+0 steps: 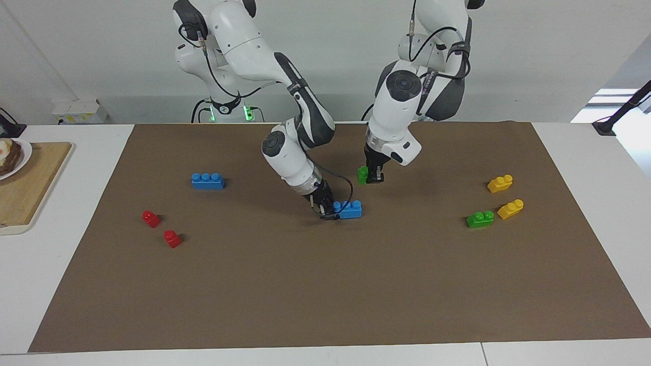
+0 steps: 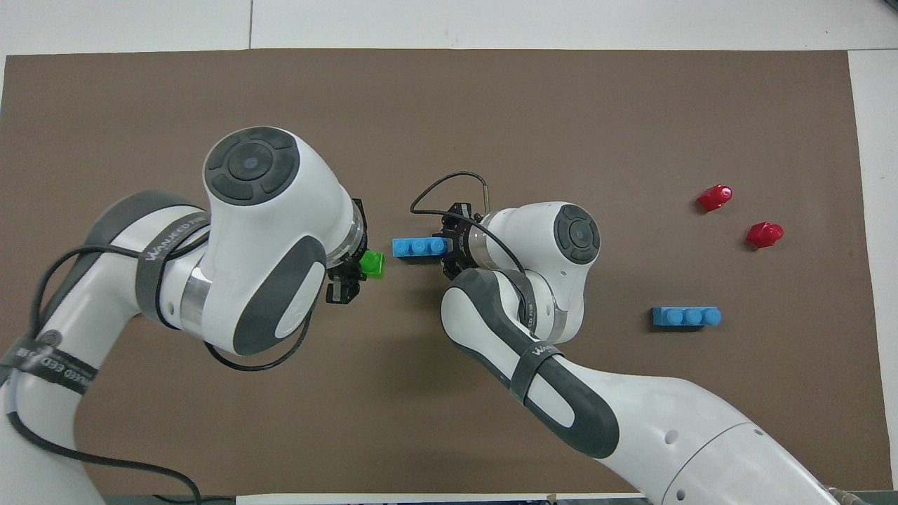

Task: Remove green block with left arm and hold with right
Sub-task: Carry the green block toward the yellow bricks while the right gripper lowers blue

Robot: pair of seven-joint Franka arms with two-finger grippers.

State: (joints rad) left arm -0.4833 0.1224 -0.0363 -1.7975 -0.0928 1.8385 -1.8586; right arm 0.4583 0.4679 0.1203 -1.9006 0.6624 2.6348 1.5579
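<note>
The small green block (image 1: 362, 174) (image 2: 372, 264) hangs in the air over the brown mat, with my left gripper (image 1: 370, 176) (image 2: 359, 268) shut on it. It is apart from the blue three-stud brick (image 1: 350, 209) (image 2: 419, 247), which lies on the mat in the middle of the table. My right gripper (image 1: 327, 209) (image 2: 450, 247) is down at the mat, shut on the end of that blue brick toward the right arm's end of the table.
A second green block (image 1: 480, 219) and two yellow bricks (image 1: 500, 183) (image 1: 510, 209) lie toward the left arm's end. Another blue brick (image 1: 207, 181) (image 2: 686, 317) and two red pieces (image 1: 151, 218) (image 1: 172, 238) lie toward the right arm's end. A wooden board (image 1: 25, 188) sits off the mat.
</note>
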